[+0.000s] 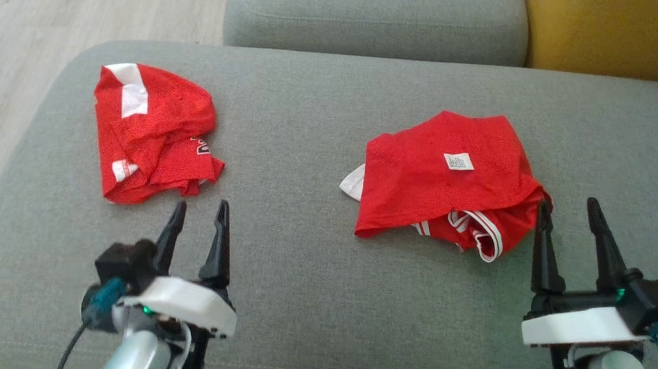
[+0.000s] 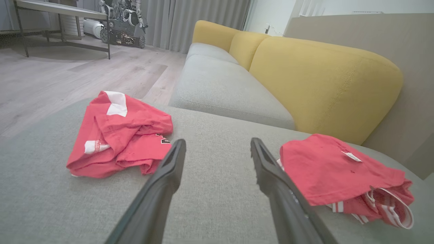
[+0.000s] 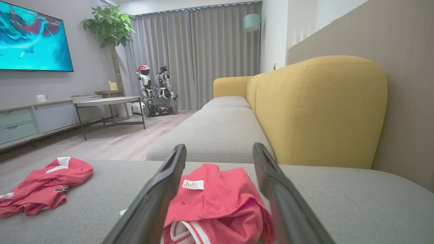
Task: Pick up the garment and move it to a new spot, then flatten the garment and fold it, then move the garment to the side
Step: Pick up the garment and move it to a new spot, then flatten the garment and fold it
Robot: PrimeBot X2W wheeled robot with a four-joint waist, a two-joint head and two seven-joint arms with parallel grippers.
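Two crumpled red garments lie on the grey sofa cushion (image 1: 309,299). One garment (image 1: 153,131) (image 2: 122,135) with white patches is bunched at the left. The other garment (image 1: 451,175) (image 3: 217,200), loosely folded, with a white label and striped trim, lies at the right. My left gripper (image 1: 201,204) (image 2: 217,142) is open, just in front of the left garment's near right corner and holding nothing. My right gripper (image 1: 569,204) (image 3: 219,147) is open at the right garment's right edge, its left finger close against the cloth and nothing between its fingers.
A second grey seat cushion (image 1: 375,14) lies beyond, with a yellow backrest (image 1: 617,31) at the far right. The wooden floor (image 1: 58,3) drops off past the cushion's left edge. A table (image 3: 108,101) and another robot (image 3: 156,91) stand across the room.
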